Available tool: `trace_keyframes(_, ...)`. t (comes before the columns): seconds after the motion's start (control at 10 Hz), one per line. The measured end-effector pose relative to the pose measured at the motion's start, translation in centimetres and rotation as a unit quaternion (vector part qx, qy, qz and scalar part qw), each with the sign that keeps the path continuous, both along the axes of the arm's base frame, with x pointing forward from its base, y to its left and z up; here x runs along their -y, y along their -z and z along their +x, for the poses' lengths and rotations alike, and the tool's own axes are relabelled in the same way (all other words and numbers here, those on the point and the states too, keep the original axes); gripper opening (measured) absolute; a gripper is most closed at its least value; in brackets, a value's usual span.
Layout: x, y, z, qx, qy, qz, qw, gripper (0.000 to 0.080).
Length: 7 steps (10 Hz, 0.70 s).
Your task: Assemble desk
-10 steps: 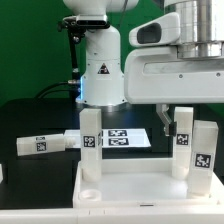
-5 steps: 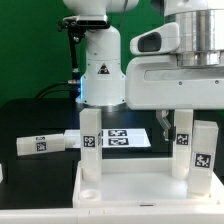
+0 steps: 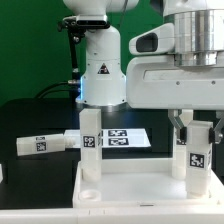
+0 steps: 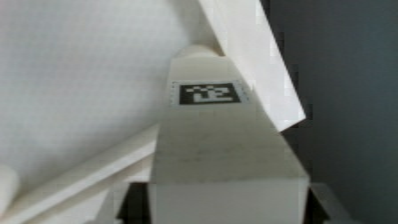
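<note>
The white rimmed tabletop (image 3: 130,192) lies at the front. One tagged leg (image 3: 90,145) stands upright at its far corner on the exterior view's left. Two more tagged legs stand close together on the right. My gripper (image 3: 194,124) is down over the top of the nearer one (image 3: 199,160), with a finger on each side, shut on it. In the wrist view this leg (image 4: 222,140) fills the gap between my dark fingers (image 4: 137,202), my gripper (image 4: 226,208) sits at its end, and the tabletop (image 4: 89,80) lies behind. A fourth leg (image 3: 40,144) lies loose on the black table.
The marker board (image 3: 128,138) lies flat behind the tabletop. The arm's white base (image 3: 100,65) stands behind it. The other right-hand leg (image 3: 182,148) stands just beside my held one.
My gripper has come down over the top of the right-hand leg. The other parts have not moved.
</note>
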State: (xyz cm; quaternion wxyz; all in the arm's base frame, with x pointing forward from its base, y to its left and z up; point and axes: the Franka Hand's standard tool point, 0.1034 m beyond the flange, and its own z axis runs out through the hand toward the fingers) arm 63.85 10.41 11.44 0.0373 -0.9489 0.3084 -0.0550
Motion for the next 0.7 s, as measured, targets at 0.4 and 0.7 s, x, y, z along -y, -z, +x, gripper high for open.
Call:
trace_keyframes(0.4,0.04,0.13,-0.24,-0.008,0.361,0.045,0.931,0.0284)
trace_keyframes(0.7,0.05,0.19,-0.37,-0.018,0.476,0.07,0.876,0.0284)
